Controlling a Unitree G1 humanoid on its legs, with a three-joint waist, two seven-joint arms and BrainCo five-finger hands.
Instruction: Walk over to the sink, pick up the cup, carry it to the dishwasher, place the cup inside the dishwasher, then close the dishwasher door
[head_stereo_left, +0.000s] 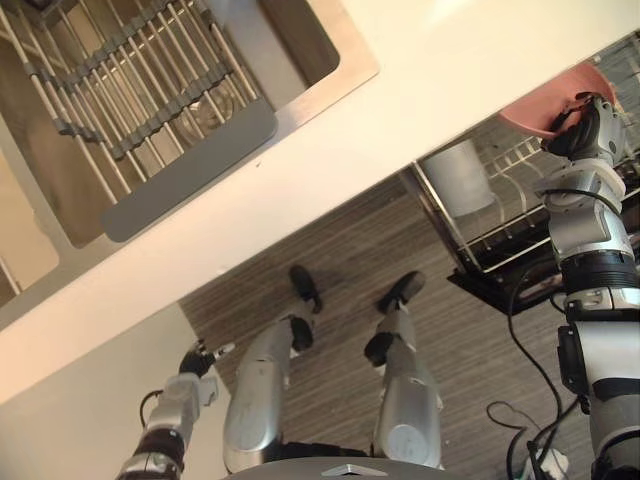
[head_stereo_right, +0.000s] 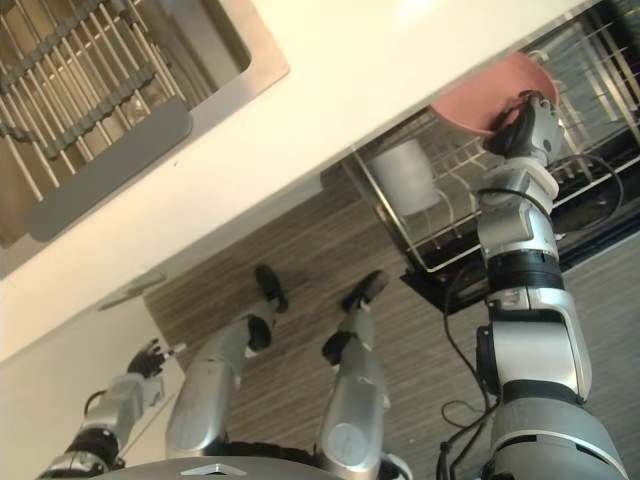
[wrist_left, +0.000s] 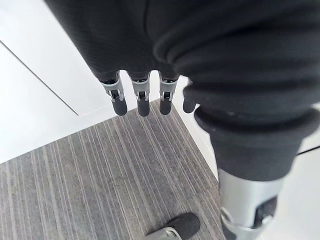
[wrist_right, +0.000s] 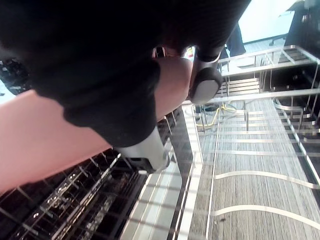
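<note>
My right hand (head_stereo_left: 585, 125) is shut on the pink plate (head_stereo_left: 545, 105), which it holds just above the pulled-out wire rack (head_stereo_left: 500, 215) of the dishwasher, at the counter's edge. In the right wrist view the plate (wrist_right: 40, 135) fills the space under the dark cover, a fingertip (wrist_right: 205, 82) curls over its side, and the rack's wires (wrist_right: 250, 150) lie below. My left hand (head_stereo_left: 200, 360) hangs low beside the white cabinet front, with straight fingers (wrist_left: 142, 97) holding nothing.
A white cylindrical cup (head_stereo_left: 462, 175) stands in the rack near the pink plate. The steel sink (head_stereo_left: 330, 75) with a grey roll-up drying rack (head_stereo_left: 150, 100) sits in the pale countertop (head_stereo_left: 350, 170) at upper left. Grey striped floor (wrist_left: 100, 170) lies below.
</note>
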